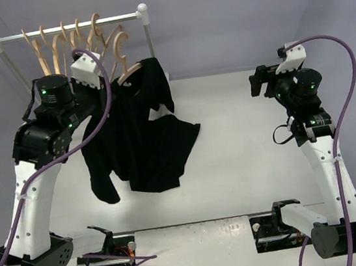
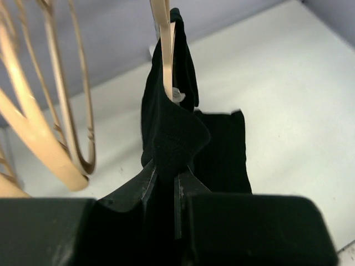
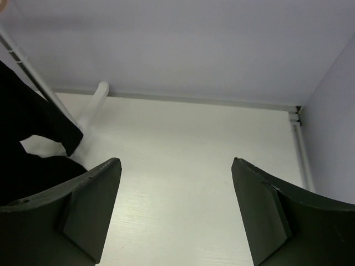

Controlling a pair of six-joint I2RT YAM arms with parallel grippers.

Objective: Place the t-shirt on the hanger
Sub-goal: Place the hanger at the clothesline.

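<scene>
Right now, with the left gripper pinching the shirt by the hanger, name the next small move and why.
Probably hook the hanger with the shirt on it onto the rail, then let go. The left gripper is shut on the t-shirt just below bare wood, and it sags lopsided toward the table.

1. t-shirt (image 1: 145, 131): one, black.
2. hangers (image 1: 128, 71): about seven, tan wood, bunched so exact count unclear.
3. clothes rail (image 1: 72, 27): one.
4. robot arms: two, left arm (image 1: 35, 184) and right arm (image 1: 330, 165).
5. purple cables (image 1: 353, 77): two, one per arm.
</scene>
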